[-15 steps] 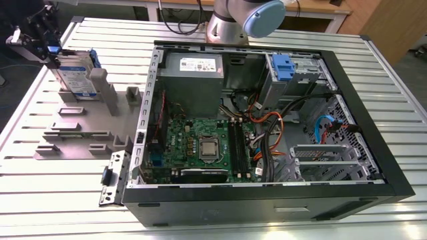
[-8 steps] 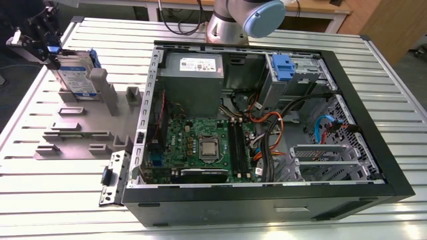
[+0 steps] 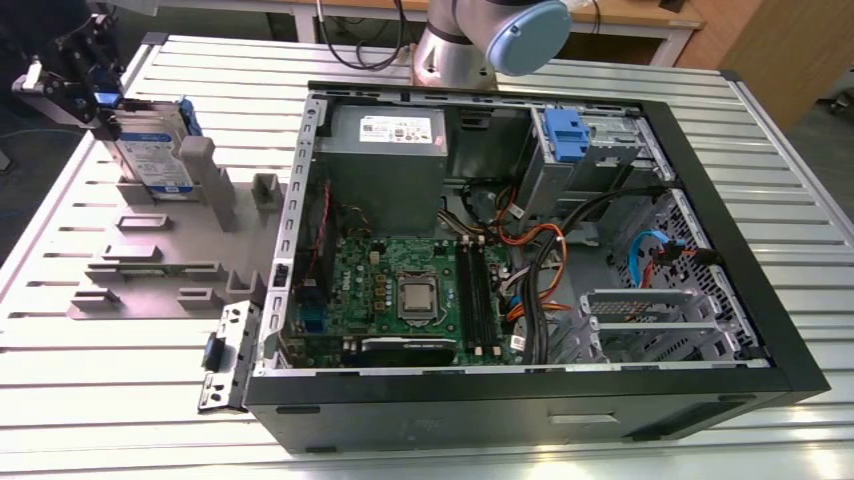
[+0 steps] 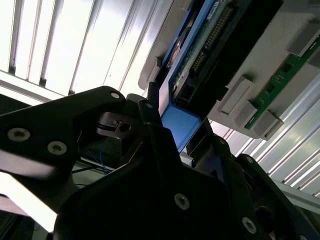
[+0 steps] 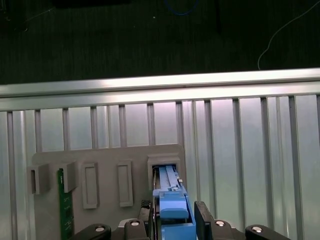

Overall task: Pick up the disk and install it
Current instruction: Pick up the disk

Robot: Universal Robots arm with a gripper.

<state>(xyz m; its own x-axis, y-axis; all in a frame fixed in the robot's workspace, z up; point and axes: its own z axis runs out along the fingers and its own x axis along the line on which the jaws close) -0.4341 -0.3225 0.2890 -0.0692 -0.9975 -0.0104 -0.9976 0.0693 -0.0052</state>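
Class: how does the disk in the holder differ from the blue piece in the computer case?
The disk stands on edge outside the case; the blue piece sits inside it. The disk is silver and labelled; the blue piece is plain blue. The pincer is at the disk, not the blue piece. Both have blue plastic.

Counter: a ribbed silver aluminium counter (image 3: 787, 190) of long parallel slats with dark grooves between them, spanning most of the exterior view.
Counter edge: in the first wrist view the slats (image 5: 240, 130) end at a plain crosswise rail.
Floor: a dark floor (image 3: 16, 220) lies past the counter on the exterior view's left. In the first wrist view it (image 5: 125, 40) looks dark and speckled, with a thin pale cable (image 5: 280, 32) on it.
Furniture: a light wooden tabletop (image 3: 627, 14) stands on the far side. A brown wooden panel (image 3: 781, 50) stands at the far corner on the exterior view's right.
Light: bright and even, with white glare on the slats (image 4: 55, 45) in the second wrist view.
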